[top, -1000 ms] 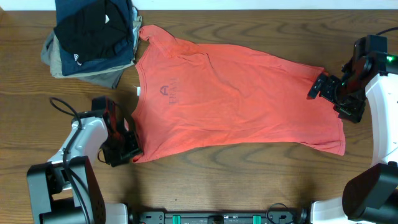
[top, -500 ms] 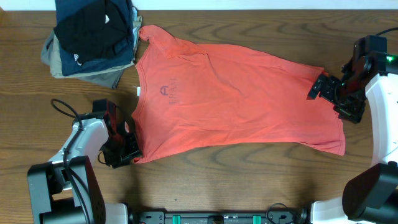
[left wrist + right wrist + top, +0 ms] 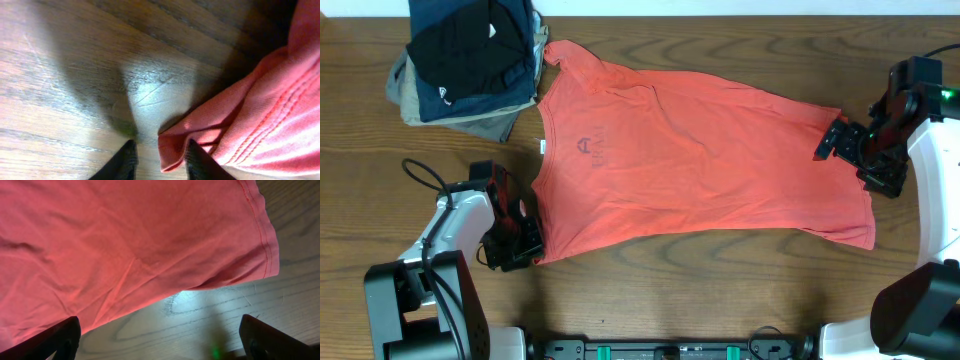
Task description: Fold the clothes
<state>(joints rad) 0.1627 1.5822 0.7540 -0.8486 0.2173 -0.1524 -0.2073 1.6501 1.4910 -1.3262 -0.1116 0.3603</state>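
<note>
Gripper (image 3: 523, 236), left, low at T-shirt (image 3: 690, 150) edge

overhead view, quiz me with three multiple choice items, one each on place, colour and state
1. Where is the stack of folded garments?
A) upper left of the overhead view, beside the T-shirt's sleeve
B) on its hem
C) at the near table edge

2. What colour is the T-shirt?
A) navy
B) coral red
C) grey

3. How is the right hand?
A) shut on the hem
B) out of view
C) open, fingers wide apart by the hem

Answers:
1 A, the stack lies next to the far sleeve.
2 B, the spread fabric is coral in every view.
3 C, the right wrist view shows both fingers far apart, gripping nothing.
</note>
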